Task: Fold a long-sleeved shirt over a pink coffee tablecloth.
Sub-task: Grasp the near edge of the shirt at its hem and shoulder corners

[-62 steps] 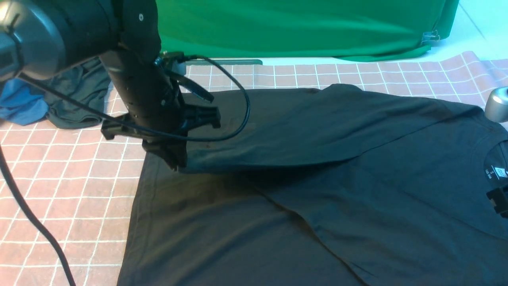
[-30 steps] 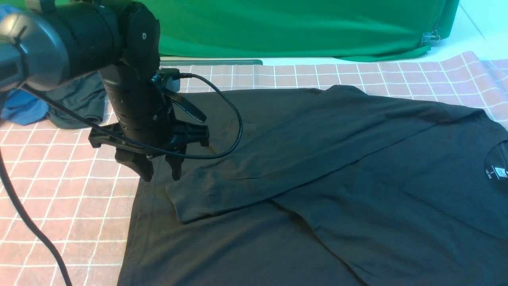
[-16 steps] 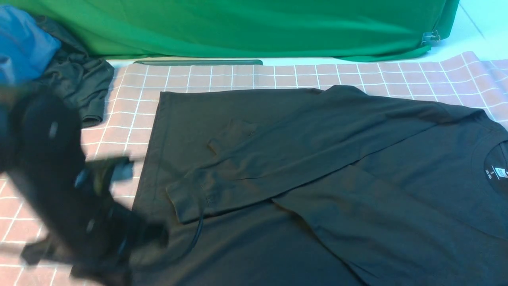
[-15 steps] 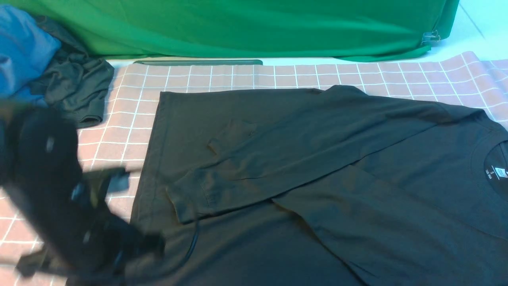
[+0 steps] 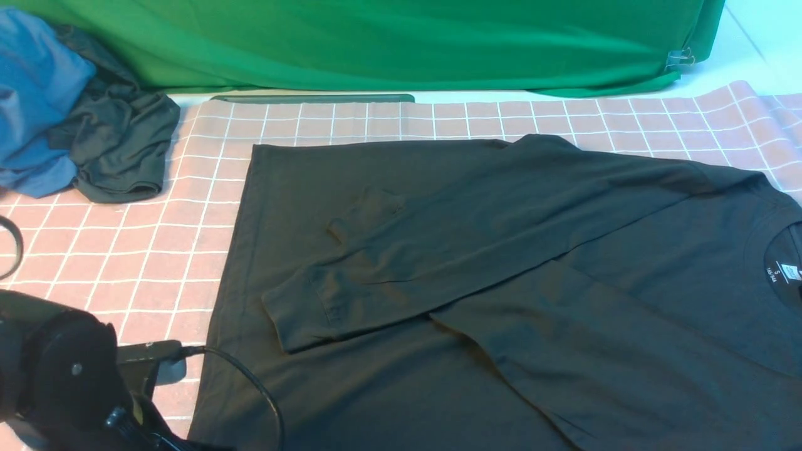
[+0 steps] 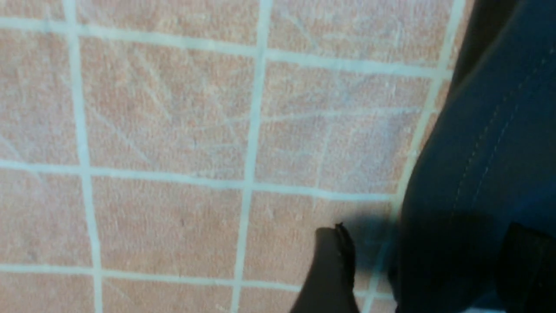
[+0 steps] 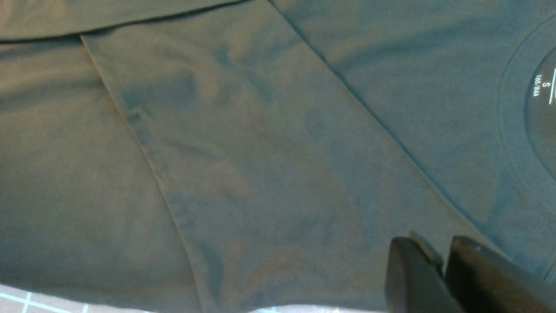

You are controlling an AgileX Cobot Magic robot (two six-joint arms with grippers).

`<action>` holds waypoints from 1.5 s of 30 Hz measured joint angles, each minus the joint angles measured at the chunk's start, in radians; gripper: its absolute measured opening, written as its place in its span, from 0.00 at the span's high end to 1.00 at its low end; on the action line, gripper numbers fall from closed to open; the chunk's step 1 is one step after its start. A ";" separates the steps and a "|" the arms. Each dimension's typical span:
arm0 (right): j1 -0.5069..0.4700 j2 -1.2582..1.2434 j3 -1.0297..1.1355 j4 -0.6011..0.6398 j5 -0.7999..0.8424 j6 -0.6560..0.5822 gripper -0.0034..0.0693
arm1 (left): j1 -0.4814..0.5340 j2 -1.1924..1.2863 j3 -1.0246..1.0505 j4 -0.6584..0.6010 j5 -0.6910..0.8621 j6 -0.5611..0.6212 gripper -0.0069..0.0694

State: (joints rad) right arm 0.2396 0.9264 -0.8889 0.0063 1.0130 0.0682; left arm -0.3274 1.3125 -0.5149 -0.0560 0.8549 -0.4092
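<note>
Two seconds back, the left arm [image 5: 62, 388] held the cuff out over the large black soft-knit long-sleeved shirt [image 5: 501, 263]. It has since let go and drawn back to the near left corner of the front view, its black cable [image 5: 250, 388] looping over the shirt's hem. The right arm, then showing at the right edge, has gone from that view.

The far sleeve [image 5: 438, 250] now lies flat and slantwise across the body, its cuff [image 5: 301, 319] short of the hem. The shirt lies spread on the wide dusty pink-brown tablecloth with white grid lines [image 5: 125, 250], collar and white neck label [image 5: 786, 272] to the right.

The left gripper [image 6: 428, 252] stands spread wide, one finger over bare tablecloth, the other over the shirt, with the stitched hem edge between and nothing pinched. The right gripper [image 7: 441, 252] hangs over the near sleeve with only a slit between its fingers and no cloth seen in it.

The hem runs straight from far to near. Left of it is bare tablecloth as far as the crumpled blue garment [image 5: 37, 94] and the smaller dark grey-green garment [image 5: 119, 144]. A narrow strip of tablecloth separates the shirt's far edge from the plain bright green cloth [image 5: 438, 44]
</note>
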 joint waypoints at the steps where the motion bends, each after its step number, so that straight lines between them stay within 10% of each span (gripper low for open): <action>1: 0.000 0.000 0.000 0.000 0.000 0.000 0.73 | 0.000 0.003 0.001 0.000 -0.009 0.000 0.25; 7: 0.000 0.000 0.000 0.000 -0.002 0.000 0.73 | 0.000 0.074 0.001 -0.017 -0.012 0.029 0.33; 14: 0.000 0.000 0.000 -0.006 0.004 0.000 0.72 | 0.000 0.080 -0.018 -0.047 0.012 0.075 0.84; 23: -0.054 0.059 0.001 -0.173 0.172 0.069 0.71 | 0.000 -0.099 -0.062 0.034 0.143 0.052 0.87; 30: -0.306 0.182 0.078 -0.161 0.192 0.029 0.70 | 0.000 -0.227 -0.062 0.056 0.162 0.018 0.87; 39: -0.404 0.347 0.148 -0.060 -0.021 0.008 0.21 | 0.000 -0.250 -0.062 0.067 0.151 0.011 0.87; 45: -0.406 0.500 0.148 -0.069 -0.073 0.008 0.15 | 0.000 -0.250 -0.062 0.067 0.143 0.010 0.87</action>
State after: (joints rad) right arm -0.1659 1.4266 -0.7405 -0.0625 0.9397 0.0759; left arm -0.3274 1.0621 -0.5773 0.0111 0.9980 -0.3992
